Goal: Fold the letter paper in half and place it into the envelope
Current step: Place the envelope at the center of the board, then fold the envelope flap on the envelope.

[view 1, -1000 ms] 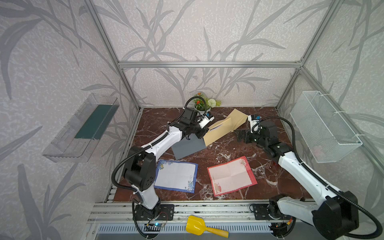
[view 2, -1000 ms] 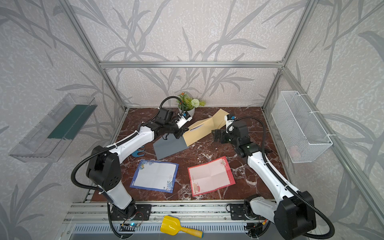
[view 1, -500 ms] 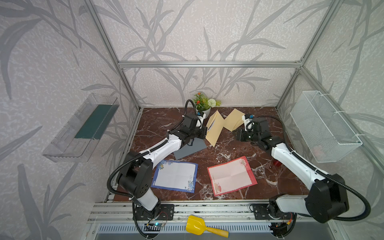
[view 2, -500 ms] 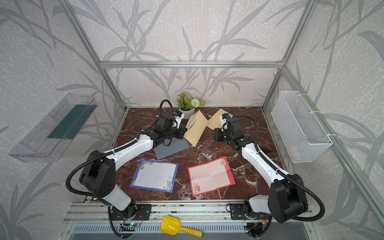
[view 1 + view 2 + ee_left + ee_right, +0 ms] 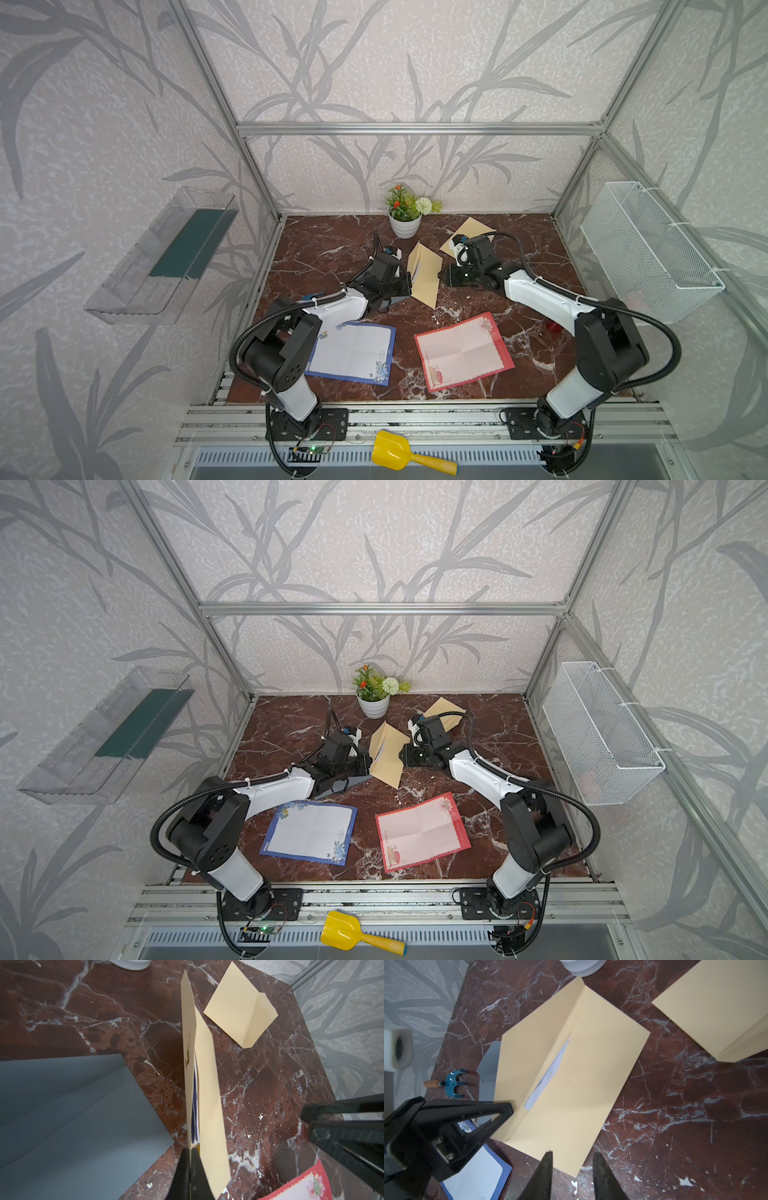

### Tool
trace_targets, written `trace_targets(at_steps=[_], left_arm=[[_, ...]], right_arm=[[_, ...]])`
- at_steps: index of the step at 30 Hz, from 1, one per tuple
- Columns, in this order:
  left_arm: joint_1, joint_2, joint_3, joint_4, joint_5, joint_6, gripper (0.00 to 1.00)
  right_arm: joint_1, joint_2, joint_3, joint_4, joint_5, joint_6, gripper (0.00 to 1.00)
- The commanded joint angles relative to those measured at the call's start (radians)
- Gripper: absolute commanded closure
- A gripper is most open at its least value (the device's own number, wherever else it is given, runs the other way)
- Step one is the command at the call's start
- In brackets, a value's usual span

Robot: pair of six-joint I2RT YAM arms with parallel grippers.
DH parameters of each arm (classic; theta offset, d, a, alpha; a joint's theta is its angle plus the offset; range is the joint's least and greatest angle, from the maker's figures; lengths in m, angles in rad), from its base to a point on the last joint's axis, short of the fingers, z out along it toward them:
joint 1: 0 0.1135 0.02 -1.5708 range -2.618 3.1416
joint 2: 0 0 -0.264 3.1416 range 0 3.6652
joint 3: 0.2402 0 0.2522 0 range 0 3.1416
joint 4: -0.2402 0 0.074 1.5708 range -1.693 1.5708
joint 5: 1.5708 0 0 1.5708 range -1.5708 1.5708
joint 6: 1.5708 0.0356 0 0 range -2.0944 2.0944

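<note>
A tan envelope (image 5: pixel 424 274) stands on edge at mid-table, its flap folded out toward my left arm. My left gripper (image 5: pixel 190 1150) is shut on the envelope's (image 5: pixel 205 1095) near edge. A folded white and blue letter paper (image 5: pixel 548 1076) sits in the pocket, its edge showing at the mouth (image 5: pixel 195 1105). My right gripper (image 5: pixel 573 1154) is open. A corner of the pocket (image 5: pixel 581 1084) lies in the gap between its fingers, untouched. In both top views the two grippers (image 5: pixel 409 282) (image 5: pixel 442 276) face each other across the envelope (image 5: pixel 386 754).
A grey envelope (image 5: pixel 62 1115) lies under my left arm, and a second tan envelope (image 5: pixel 469 232) behind my right wrist. A blue-bordered sheet (image 5: pixel 353 351) and a red-bordered sheet (image 5: pixel 463 353) lie flat near the front. A plant pot (image 5: pixel 405 224) stands at the back, and a blue hand rake (image 5: pixel 452 1084) at the left.
The envelope has swung from lying stretched out to standing on edge. My right gripper has moved left to the envelope's pocket and its jaws have narrowed. My left gripper has stayed shut.
</note>
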Motion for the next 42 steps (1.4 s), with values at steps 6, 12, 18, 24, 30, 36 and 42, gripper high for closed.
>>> trace_targets(at_steps=[6, 12, 18, 24, 30, 36, 42], left_arm=[[-0.017, 0.107, -0.044, 0.133, -0.006, -0.091, 1.0], [-0.016, 0.144, -0.056, 0.154, 0.014, -0.11, 1.0], [-0.005, 0.113, -0.044, 0.107, 0.008, -0.131, 0.76], [0.057, 0.024, -0.008, -0.059, -0.043, -0.144, 0.21], [0.094, 0.035, 0.078, -0.219, -0.115, -0.113, 0.5], [0.104, 0.15, 0.2, -0.289, -0.091, -0.096, 0.7], [0.103, 0.242, 0.277, -0.289, -0.037, -0.101, 0.7]], right_arm=[[0.031, 0.179, 0.084, 0.045, 0.02, 0.026, 0.72], [0.034, 0.259, 0.091, 0.039, 0.07, 0.049, 0.77], [0.034, 0.298, 0.095, 0.029, 0.1, 0.052, 0.8], [0.035, 0.303, 0.095, 0.021, 0.105, 0.04, 0.81], [0.034, 0.295, 0.088, 0.019, 0.106, 0.034, 0.83], [0.034, 0.292, 0.083, 0.016, 0.101, 0.03, 0.84], [0.034, 0.301, 0.084, 0.016, 0.096, 0.03, 0.84]])
